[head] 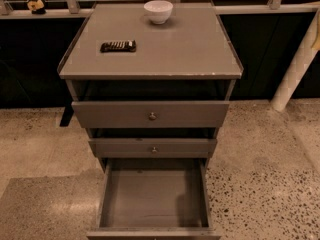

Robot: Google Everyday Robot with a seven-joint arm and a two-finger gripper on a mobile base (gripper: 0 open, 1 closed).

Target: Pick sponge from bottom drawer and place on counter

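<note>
The bottom drawer (152, 199) of the grey cabinet is pulled open toward me, and its flat grey floor shows nothing lying on it. The sponge is out of view. The counter (175, 49) is the cabinet's flat grey top, chipped along its front edge. My gripper is out of view. Only a thin yellow sliver of the arm (317, 36) shows at the right edge, well to the right of the counter.
A white bowl (158, 11) stands at the counter's back middle. A dark flat bar (118, 46) lies at its left. The two upper drawers with round knobs (152, 116) are shut. A white post (295, 66) leans at the right. The floor is speckled.
</note>
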